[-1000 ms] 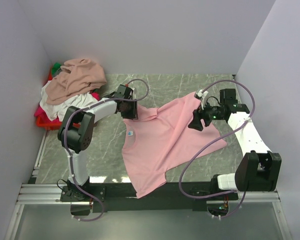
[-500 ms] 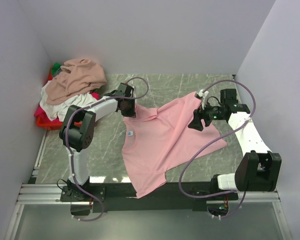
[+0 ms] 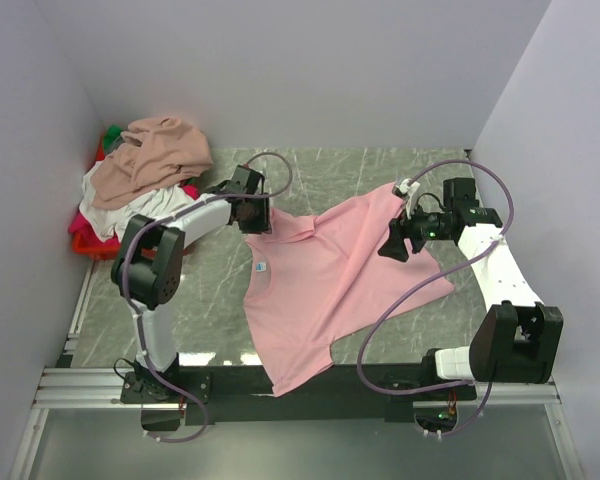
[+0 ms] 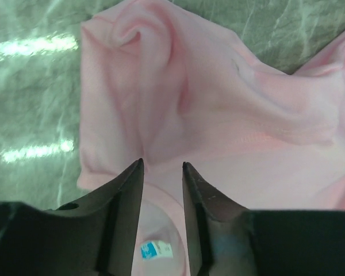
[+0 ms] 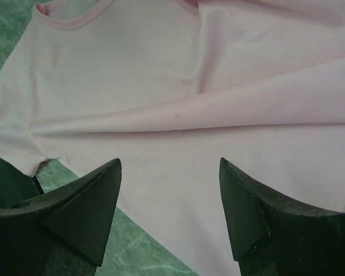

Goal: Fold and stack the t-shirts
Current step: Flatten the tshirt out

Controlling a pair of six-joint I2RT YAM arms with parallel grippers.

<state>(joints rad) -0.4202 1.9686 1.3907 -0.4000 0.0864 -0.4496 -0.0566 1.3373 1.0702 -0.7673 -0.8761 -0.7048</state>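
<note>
**Pink shirt spread out, both grippers empty above it**

A light pink, short-sleeved cloth t-shirt (image 3: 320, 290) lies spread on the green marbled table (image 3: 200, 300). The left gripper (image 4: 162, 164) is over the shirt's rumpled sleeve, just past the blue-white neck label (image 4: 155, 250). Its jaws are parted only narrowly, with nothing pinched. The right gripper (image 5: 169, 164) hangs over the shirt's opposite side, jaws wide and empty. A heap of tan and white shirts (image 3: 145, 165) fills a red plastic basket (image 3: 85, 240), well apart from the pink shirt.

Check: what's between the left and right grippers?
Top view: only the light pink t-shirt. Its upper cloth spans the stretch from the left gripper to the right gripper.
</note>
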